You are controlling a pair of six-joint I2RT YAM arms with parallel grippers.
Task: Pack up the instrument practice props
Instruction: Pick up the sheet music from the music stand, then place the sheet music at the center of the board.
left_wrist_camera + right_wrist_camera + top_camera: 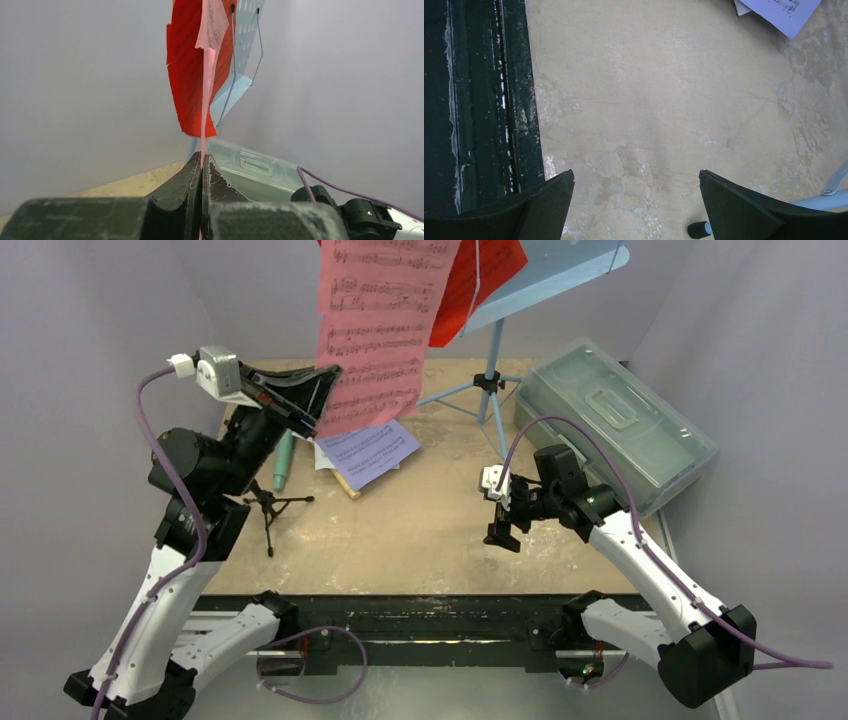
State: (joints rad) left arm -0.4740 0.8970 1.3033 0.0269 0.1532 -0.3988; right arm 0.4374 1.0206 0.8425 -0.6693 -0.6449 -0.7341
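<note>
The light-blue perforated music rack (545,270) stands on its tripod legs at the far side of the table (430,540), and everything else is placed from it. The red music sheet (480,280) rests against the rack's face. The pink music sheet (375,330) hangs in front of the rack and out to its left, raised well above the table. The left end effector (318,398) is closed on the lower left edge of the pink music sheet. In the left wrist view the paper runs edge-on up from between the pressed-together fingers (195,175) towards the red music sheet (187,75) and the rack (245,50). On the table to the left of the rack's legs lies the lilac music sheet (370,450), with a white music sheet (325,455) showing from beneath it. Further left of the rack lie the teal microphone (283,462) and, nearer the arms, the black microphone tripod (268,508). Just to the right of the rack sits the translucent plastic box (620,420), its lid on. The right end effector (500,515) hangs in front of the rack's legs, its jaws spread wide and gripping nothing. The right wrist view shows bare table (649,100) between the fingers (549,200), one rack leg (824,197) at the edge and a corner of the lilac music sheet (781,12).
</note>
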